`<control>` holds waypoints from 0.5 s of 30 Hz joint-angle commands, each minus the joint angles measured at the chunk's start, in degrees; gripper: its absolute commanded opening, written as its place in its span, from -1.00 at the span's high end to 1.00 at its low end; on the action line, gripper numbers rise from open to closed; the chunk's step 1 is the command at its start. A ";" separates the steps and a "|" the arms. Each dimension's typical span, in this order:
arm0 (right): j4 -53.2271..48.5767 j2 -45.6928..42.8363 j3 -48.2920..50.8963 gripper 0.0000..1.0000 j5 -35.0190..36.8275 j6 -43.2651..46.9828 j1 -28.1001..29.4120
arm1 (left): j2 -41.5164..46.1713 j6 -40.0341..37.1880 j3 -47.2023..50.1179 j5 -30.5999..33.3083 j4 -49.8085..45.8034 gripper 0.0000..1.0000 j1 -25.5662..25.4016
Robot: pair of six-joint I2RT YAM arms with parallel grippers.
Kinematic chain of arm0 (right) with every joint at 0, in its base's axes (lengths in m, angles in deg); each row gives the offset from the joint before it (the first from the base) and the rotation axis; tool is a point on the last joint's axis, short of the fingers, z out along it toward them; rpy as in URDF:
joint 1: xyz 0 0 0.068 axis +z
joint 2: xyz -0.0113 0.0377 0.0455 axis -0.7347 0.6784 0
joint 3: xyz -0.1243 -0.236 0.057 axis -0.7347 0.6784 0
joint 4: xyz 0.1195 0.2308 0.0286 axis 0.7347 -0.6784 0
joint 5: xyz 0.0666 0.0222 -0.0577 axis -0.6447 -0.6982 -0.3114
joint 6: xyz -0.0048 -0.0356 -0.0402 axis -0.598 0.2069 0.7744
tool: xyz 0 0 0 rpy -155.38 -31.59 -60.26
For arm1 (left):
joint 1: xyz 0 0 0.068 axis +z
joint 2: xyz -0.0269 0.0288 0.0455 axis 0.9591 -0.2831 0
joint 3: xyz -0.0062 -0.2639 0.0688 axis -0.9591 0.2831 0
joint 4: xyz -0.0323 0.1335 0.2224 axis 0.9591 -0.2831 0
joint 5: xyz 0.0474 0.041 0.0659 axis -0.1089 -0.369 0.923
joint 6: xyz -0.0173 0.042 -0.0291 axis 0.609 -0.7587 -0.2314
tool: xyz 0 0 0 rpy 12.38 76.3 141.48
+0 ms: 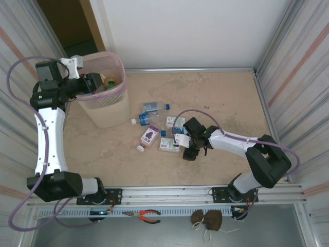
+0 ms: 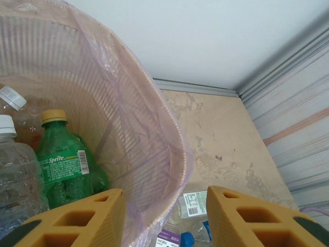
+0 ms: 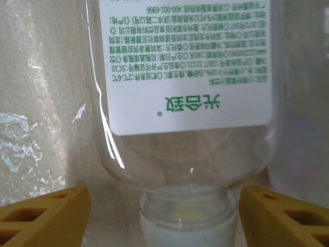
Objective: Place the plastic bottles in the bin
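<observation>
Left wrist view: partly done, we judge.
Our left pincer (image 2: 164,216) gapes empty over the bin (image 2: 175,128), Sprite bottle (image 2: 67,164) below-left; right pincer (image 3: 164,208) stands wide astride a clear bottle (image 3: 190,103), loose bottles (image 1: 149,135) beside it.

From overhead you get soft, even light: the white back wall (image 1: 195,31) runs bright, nearly washed out, the doorway (image 1: 67,23) is dark, and shadows on the table (image 1: 231,98) are faint. On your left wrist camera the liner of the bin (image 2: 154,134) and the Sprite bottle (image 2: 64,170) are sharp, while the left gripper (image 2: 165,216) blurs at the bottom edge. On your right wrist camera the clear bottle (image 3: 128,154) sits very close, its white label (image 3: 190,67) legible but soft, glare streaking its left side, the table behind blown out in patches.
</observation>
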 commanded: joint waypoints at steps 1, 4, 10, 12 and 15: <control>0.73 1.75 -0.13 -0.42 -1.34 0.45 0.86 | 1.92 0.88 0.51 -1.67 1.29 0.10 0.41; 1.38 2.68 0.06 -0.35 -1.53 -0.07 1.43 | 1.96 1.03 0.67 -1.84 1.45 0.10 0.41; 2.31 3.21 0.79 -0.13 -1.82 -1.52 2.27 | 2.44 1.46 0.86 -2.06 1.55 0.10 0.40; 2.20 2.81 1.05 -0.09 -1.63 -1.95 2.66 | 2.68 1.65 0.96 -2.10 1.51 0.10 0.40; 1.49 1.94 1.11 0.05 -1.49 -2.57 3.09 | 2.92 1.93 1.03 -2.21 1.64 0.10 0.41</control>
